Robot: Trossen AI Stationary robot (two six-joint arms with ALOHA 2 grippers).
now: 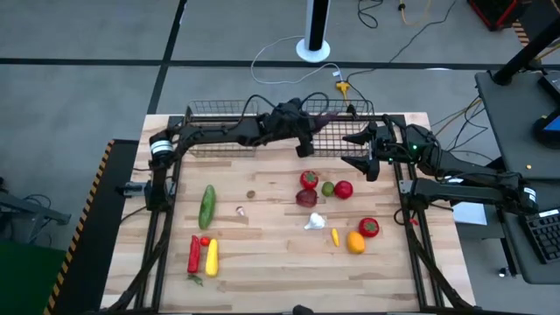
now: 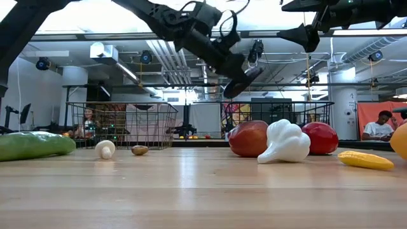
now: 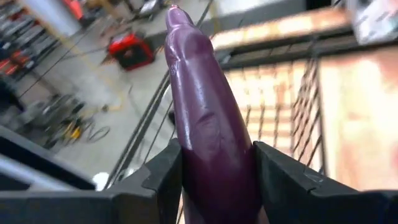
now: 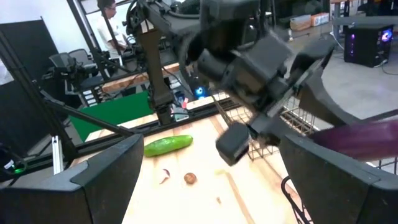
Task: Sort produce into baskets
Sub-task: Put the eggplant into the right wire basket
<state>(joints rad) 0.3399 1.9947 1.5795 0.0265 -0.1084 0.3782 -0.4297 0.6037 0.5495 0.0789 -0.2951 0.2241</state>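
The left gripper (image 3: 214, 186) held a purple eggplant (image 3: 208, 118) above the right wire basket (image 1: 337, 140).

Its jaws were closed on the lower part of the eggplant, one finger at each side, and the arm reached across the far edge of the wooden counter (image 1: 262, 254). The right gripper (image 1: 366, 150) hung just beside it, over the same basket, its jaws wide apart and holding nothing. The left wire basket (image 1: 219, 118) stood next to the right one. On the counter lay a cucumber (image 1: 207, 206), a red pepper (image 1: 193, 254), a yellow squash (image 1: 211, 256), a white garlic (image 1: 315, 222), an orange (image 1: 355, 242) and several red tomatoes (image 1: 343, 189).
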